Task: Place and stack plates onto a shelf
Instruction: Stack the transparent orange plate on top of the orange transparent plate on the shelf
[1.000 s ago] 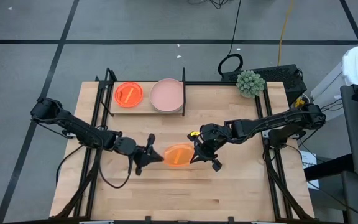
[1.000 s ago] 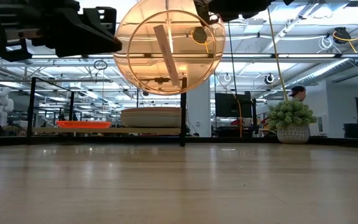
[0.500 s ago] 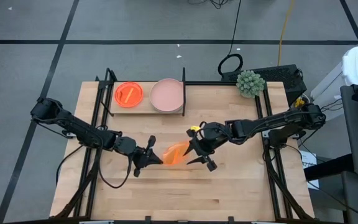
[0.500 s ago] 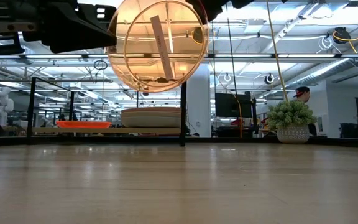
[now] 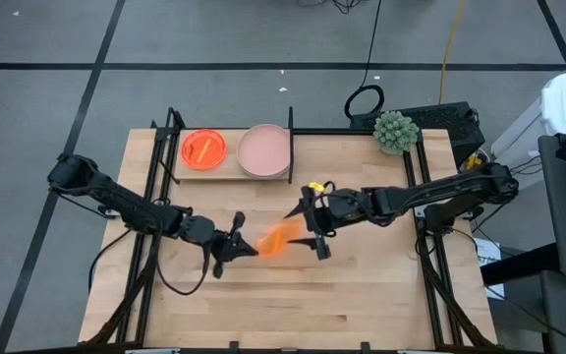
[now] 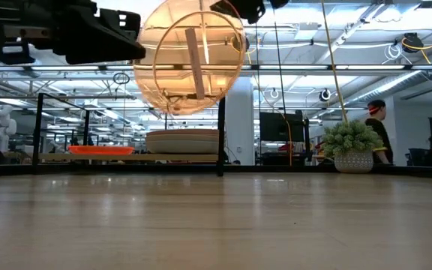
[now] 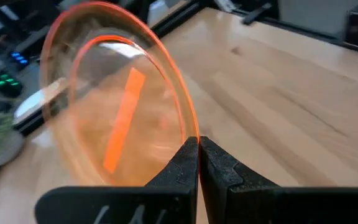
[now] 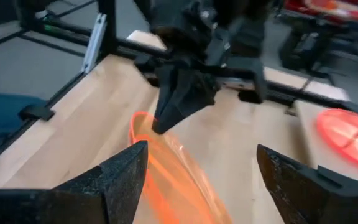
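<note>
A translucent orange plate [image 5: 275, 240] hangs tilted above the table's middle, also seen in the low view [image 6: 190, 56]. My left gripper [image 5: 247, 246] is shut on its left rim. My right gripper [image 5: 308, 230] is open, its fingers [image 8: 120, 177] wide apart on either side of the plate's right rim [image 8: 166, 168]. On the shelf [image 5: 229, 175] at the far left lie a neon orange plate [image 5: 203, 149] and a stack topped by a pale-pink plate [image 5: 264, 150]. My left gripper pinches the orange plate's rim [image 7: 190, 127] between its two fingertips, at the plate's left edge. The fingers come level from the table's left. The plate is lifted clear of the table and stands tilted beyond the fingers. My right gripper: I cannot tell whether a finger touches the plate.
A small potted plant [image 5: 394, 131] stands at the table's far right corner. The shelf's black posts [image 5: 290, 147] rise beside the pale-pink stack. Bare wood [image 5: 293, 305] stretches along the near side. People show in the room beyond [image 6: 377, 124].
My right gripper has opened and let go of the orange plate, and has drawn a little toward the table's far edge. The plate stays in my left gripper's hold and has tipped to a steeper tilt.
</note>
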You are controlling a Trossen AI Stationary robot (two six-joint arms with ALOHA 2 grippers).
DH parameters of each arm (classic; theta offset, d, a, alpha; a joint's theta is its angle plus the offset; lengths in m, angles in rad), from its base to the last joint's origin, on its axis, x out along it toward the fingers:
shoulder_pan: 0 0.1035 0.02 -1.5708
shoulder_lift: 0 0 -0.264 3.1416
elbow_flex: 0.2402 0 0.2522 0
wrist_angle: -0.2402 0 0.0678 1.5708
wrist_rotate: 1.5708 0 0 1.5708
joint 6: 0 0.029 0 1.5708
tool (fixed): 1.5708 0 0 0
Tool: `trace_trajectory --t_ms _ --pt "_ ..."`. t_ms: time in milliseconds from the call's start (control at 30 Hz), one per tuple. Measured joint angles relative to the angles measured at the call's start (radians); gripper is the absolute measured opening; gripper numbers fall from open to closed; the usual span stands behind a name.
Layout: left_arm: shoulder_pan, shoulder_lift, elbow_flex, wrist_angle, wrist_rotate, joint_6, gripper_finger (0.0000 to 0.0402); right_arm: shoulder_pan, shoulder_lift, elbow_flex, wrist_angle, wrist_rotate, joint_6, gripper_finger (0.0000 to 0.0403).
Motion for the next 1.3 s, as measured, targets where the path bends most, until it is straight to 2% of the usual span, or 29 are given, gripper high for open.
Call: trace_trajectory --t_ms 167,333,433,533,800,1033,1133,1300 --pt "0.002 -0.054 0.001 -0.040 -0.068 -0.012 0.0008 0.022 -0.086 0.000 -0.074 0.108 0.000 0.0273" --pt "0.002 -0.149 0.001 -0.134 -0.114 -0.035 0.0008 0.070 -0.171 0.001 -0.201 0.256 0.011 0.0266" --pt "0.004 -0.211 0.001 -0.193 -0.168 -0.060 0.0008 0.092 -0.198 0.001 -0.266 0.307 0.031 0.0265" --pt "0.012 -0.273 0.001 -0.238 -0.224 -0.088 0.0008 0.104 -0.212 0.001 -0.318 0.311 0.049 0.0265" --pt "0.084 -0.413 0.002 -0.308 -0.270 -0.146 0.0007 0.108 -0.213 0.001 -0.385 0.307 0.079 0.0265" --pt "0.194 -0.422 0.141 -0.541 -0.408 -0.162 0.0007 0.108 -0.213 0.000 -0.393 0.307 0.074 0.0265" --pt "0.262 -0.420 0.188 -0.620 -0.423 -0.183 0.0007 0.108 -0.213 0.001 -0.393 0.307 0.073 0.0265" --pt "0.373 -0.420 0.210 -0.650 -0.425 -0.192 0.0007 0.108 -0.213 0.000 -0.402 0.306 0.073 0.0265"
